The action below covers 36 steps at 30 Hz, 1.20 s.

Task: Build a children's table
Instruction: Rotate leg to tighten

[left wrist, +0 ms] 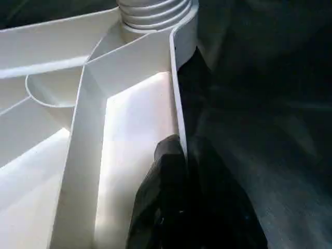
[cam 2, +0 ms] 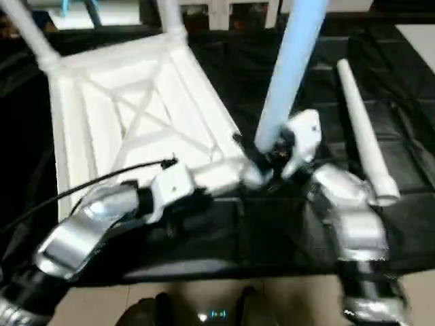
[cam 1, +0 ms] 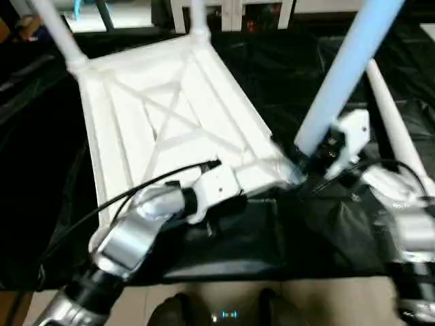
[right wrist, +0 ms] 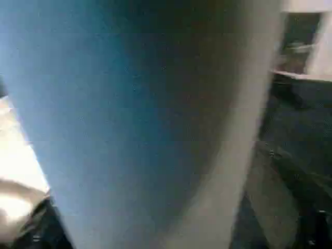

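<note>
Left eye view: a white plastic table top (cam 1: 170, 129) lies upside down on a black-covered bench, its X-ribbed underside facing up.

Two white legs (cam 1: 51, 30) stand in the far corner sockets. At the near right corner, the right gripper (cam 2: 272, 153) holds a third tapered leg (cam 2: 289, 68) upright at the socket; whether its fingers are pinching cannot be told. The left gripper (left wrist: 181, 207) pinches the top's near rim, one black finger on each side. A fourth leg (cam 2: 363, 136) lies loose near the bench's right edge.
</note>
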{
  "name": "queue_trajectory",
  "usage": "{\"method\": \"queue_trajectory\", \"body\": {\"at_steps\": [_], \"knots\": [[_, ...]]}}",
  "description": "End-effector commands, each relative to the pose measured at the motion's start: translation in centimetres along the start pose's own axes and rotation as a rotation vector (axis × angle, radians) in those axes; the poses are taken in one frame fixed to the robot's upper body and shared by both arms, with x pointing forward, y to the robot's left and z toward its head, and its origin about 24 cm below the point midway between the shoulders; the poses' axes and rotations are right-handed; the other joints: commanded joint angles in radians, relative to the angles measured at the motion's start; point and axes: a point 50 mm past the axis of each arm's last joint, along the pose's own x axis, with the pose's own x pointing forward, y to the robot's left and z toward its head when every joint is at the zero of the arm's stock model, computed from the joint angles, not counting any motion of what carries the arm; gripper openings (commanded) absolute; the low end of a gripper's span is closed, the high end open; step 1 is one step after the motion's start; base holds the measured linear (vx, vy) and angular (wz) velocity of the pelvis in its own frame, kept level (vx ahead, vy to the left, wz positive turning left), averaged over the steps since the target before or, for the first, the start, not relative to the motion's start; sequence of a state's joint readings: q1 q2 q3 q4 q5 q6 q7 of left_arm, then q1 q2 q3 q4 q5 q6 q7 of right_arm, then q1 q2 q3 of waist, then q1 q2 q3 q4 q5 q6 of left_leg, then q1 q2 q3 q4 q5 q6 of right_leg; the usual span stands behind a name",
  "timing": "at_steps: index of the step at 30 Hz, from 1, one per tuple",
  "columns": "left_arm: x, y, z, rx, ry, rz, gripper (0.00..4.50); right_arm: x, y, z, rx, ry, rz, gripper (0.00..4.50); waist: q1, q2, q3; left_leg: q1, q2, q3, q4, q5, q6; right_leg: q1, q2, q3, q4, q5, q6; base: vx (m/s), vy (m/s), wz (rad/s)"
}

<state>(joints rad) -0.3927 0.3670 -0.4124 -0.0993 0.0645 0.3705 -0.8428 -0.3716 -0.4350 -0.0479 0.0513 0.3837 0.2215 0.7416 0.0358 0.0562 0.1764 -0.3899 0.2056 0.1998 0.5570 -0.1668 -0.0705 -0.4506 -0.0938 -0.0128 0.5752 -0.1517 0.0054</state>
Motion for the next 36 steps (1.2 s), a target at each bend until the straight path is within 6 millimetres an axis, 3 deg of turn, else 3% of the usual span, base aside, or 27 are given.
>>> {"method": "queue_trajectory", "body": {"at_steps": [1,2,10,19,27,28,36], "knots": [[0.5,-2.0,-1.3,-0.030,0.035,-0.119,0.00,-1.2,-0.3,1.0,-0.004,0.003,0.057,3.90,-0.004,-0.021,-0.074,0.019,0.009,0.003,-0.047,-0.077,0.161,0.067,-0.012,0.015,-0.037,-0.002,-0.277,0.000,0.000,0.00],[0.4,-2.0,-1.4,-0.030,0.034,-0.121,0.00,-1.6,-0.3,1.0,-0.003,0.025,0.088,3.90,-0.004,-0.027,-0.072,0.018,0.008,0.005,-0.046,-0.081,0.164,0.066,-0.013,0.016,-0.040,-0.020,-0.273,0.000,0.000,0.00],[0.2,-2.2,-1.6,-0.034,0.033,-0.127,0.00,-3.6,-0.3,0.3,0.021,0.159,0.219,3.90,-0.007,-0.038,-0.069,0.015,0.008,0.003,-0.047,-0.125,0.149,0.062,-0.019,0.017,-0.051,-0.165,-0.239,0.000,0.000,0.00],[0.2,-2.4,-1.5,-0.032,0.023,-0.150,0.00,-3.3,-0.8,0.3,0.059,0.137,0.234,3.73,-0.005,-0.031,-0.072,0.016,0.008,0.004,-0.040,-0.069,0.180,0.062,-0.016,0.016,-0.043,-0.086,-0.264,0.000,0.000,0.00],[0.4,-2.7,-1.4,-0.018,0.027,-0.178,0.00,-2.7,-0.8,0.0,0.072,0.153,0.292,2.97,-0.003,-0.031,-0.072,0.018,0.010,0.004,-0.040,-0.073,0.179,0.062,-0.015,0.015,-0.041,-0.086,-0.279,0.000,0.000,0.00],[0.4,-2.7,-1.4,-0.018,0.026,-0.178,0.00,-2.8,-0.8,0.1,0.073,0.152,0.297,2.82,-0.003,-0.037,-0.071,0.017,0.009,0.004,-0.040,-0.076,0.178,0.063,-0.015,0.015,-0.041,-0.089,-0.277,0.000,0.000,0.00],[0.5,-2.6,-1.4,-0.017,0.027,-0.175,0.00,-2.8,-1.0,0.1,0.080,0.154,0.311,2.16,-0.003,-0.038,-0.072,0.017,0.009,0.004,-0.038,-0.059,0.188,0.063,-0.016,0.016,-0.039,-0.085,-0.275,0.000,0.000,0.00]]}}
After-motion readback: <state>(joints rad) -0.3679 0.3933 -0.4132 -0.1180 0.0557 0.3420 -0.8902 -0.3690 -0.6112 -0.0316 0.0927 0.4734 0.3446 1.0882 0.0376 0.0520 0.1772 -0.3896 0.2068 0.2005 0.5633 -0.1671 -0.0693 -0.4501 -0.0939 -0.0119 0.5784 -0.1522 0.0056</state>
